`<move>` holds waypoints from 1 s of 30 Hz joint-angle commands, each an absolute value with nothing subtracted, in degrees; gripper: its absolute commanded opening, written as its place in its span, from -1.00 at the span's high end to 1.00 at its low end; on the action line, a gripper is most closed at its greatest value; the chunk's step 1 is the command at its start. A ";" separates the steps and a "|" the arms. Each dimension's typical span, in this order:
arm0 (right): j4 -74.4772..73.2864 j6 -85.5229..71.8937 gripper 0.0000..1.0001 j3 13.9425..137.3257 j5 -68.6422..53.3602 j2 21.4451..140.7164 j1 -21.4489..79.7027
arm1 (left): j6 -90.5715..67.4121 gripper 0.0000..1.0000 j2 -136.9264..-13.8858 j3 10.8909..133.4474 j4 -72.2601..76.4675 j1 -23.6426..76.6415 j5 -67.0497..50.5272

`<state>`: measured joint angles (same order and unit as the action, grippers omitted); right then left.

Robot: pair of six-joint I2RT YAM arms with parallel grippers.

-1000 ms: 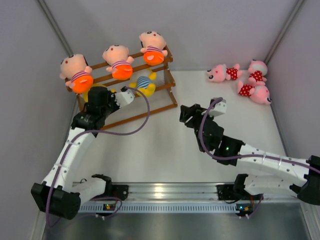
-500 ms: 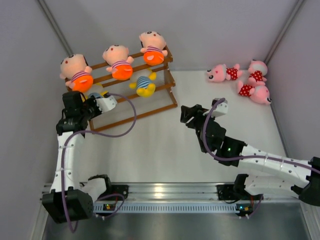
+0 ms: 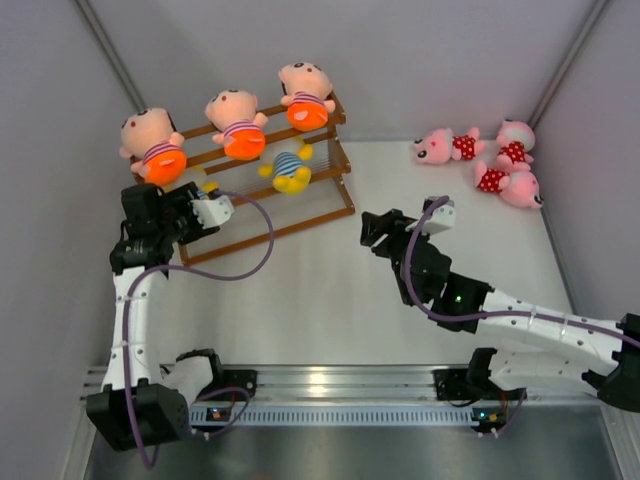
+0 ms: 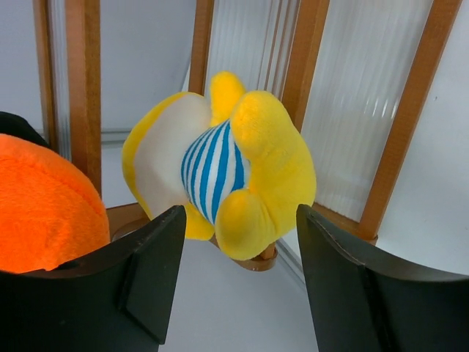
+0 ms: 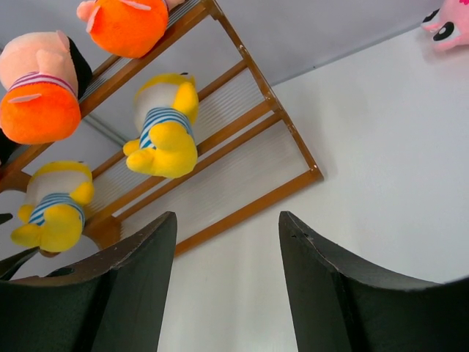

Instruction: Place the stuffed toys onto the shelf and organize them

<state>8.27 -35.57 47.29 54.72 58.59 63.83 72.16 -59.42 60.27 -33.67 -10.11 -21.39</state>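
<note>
The shelf (image 3: 300,205), a brown stepped rack, stands at the back left. Three peach-faced stuffed toys (image 3: 235,122) in orange shorts sit along its top tier. One yellow striped toy (image 3: 288,168) sits on the tier below. A second yellow toy (image 4: 220,169) rests at that tier's left end, just beyond the tips of my open left gripper (image 4: 240,224) and free of its fingers. Orange shorts (image 4: 40,209) show at that view's left. Three pink polka-dot toys (image 3: 445,146) lie at the back right. My right gripper (image 5: 227,227) hovers open and empty over the table centre (image 3: 375,228).
Grey walls close in the table on the left, back and right. The left arm's purple cable (image 3: 250,250) loops in front of the shelf's lowest tier. The arms' base rail (image 3: 320,385) runs along the near edge.
My left arm has swung left along the shelf. Its jaws were shut and have now opened, leaving the yellow toy on the tier. The right arm has hardly moved.
</note>
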 commanded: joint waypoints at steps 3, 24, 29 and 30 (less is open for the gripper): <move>8.26 -35.68 -0.17 47.29 55.11 58.09 63.46 | 68.13 -0.37 -56.43 63.97 -33.57 -10.55 -27.85; 7.91 -36.47 -0.18 46.14 55.72 58.45 63.46 | 57.04 -0.31 -69.95 68.99 -30.06 1.84 -13.01; 7.65 -36.47 -0.18 46.14 55.72 58.62 63.46 | 56.78 -0.30 -70.93 68.82 -30.06 2.37 -12.12; 7.56 -36.56 -0.18 46.23 55.72 58.54 63.46 | 56.78 -0.22 -71.01 68.73 -30.06 2.46 -12.30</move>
